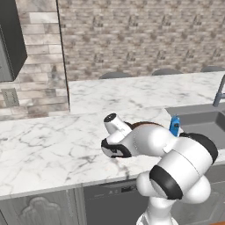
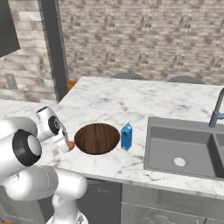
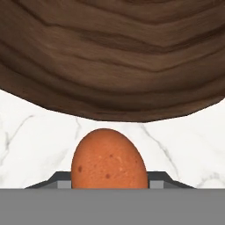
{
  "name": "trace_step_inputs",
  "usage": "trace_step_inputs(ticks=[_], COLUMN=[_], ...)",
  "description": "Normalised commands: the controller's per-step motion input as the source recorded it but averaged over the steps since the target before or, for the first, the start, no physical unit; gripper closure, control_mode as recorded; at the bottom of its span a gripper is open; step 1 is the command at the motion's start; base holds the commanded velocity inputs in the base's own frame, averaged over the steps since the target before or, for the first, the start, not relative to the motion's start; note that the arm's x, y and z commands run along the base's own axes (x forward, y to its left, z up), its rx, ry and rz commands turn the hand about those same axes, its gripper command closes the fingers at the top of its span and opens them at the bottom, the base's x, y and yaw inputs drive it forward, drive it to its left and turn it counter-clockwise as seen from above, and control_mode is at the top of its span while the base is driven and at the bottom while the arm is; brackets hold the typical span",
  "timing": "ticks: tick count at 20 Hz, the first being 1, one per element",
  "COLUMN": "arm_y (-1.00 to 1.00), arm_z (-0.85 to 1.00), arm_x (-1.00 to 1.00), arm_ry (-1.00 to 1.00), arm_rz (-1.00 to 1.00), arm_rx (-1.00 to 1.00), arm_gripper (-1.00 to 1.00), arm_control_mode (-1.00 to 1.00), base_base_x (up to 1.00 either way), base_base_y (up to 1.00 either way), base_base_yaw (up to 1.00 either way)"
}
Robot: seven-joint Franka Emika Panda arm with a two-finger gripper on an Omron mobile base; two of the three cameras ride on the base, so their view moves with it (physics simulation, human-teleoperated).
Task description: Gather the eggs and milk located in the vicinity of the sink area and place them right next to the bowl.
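My gripper [image 3: 108, 179] is shut on an orange-brown egg [image 3: 108, 160], held low over the marble counter [image 3: 30, 136] just short of the bowl's rim. The dark-brown wooden bowl [image 3: 110, 52] spreads across the top of the hand view. From the right base camera, the egg [image 2: 71, 145] shows as an orange spot at the bowl's [image 2: 97, 138] left edge, beside my gripper [image 2: 68, 144]. The blue milk carton [image 2: 126, 136] stands upright against the bowl's right side, between the bowl and the sink [image 2: 183, 148]. In the left base view the milk [image 1: 175, 125] peeks over my arm.
The faucet [image 2: 216, 109] rises at the sink's far right. A brick wall backs the counter, and a dark pillar [image 2: 49, 48] stands at the left. The counter's front edge [image 2: 131, 177] runs close below the bowl. Open marble [image 1: 48, 145] lies left of my arm.
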Motion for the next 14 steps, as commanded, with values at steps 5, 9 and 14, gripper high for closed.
trace_step_inputs(ticks=[5, 9, 14], arm_y=[-0.11, 0.00, 0.00], arm_z=[0.00, 0.00, 0.00], arm_x=[0.09, 0.00, 0.00], arm_ry=[0.00, 0.00, 0.00], arm_rz=[0.00, 0.00, 0.00], arm_rx=[-0.01, 0.00, 0.00], arm_gripper=[1.00, 1.00, 1.00], arm_control_mode=[-1.00, -1.00, -1.00], base_base_x=[0.00, 0.00, 0.00], base_base_y=[0.00, 0.00, 0.00], base_base_yaw=[0.00, 0.00, 0.00])
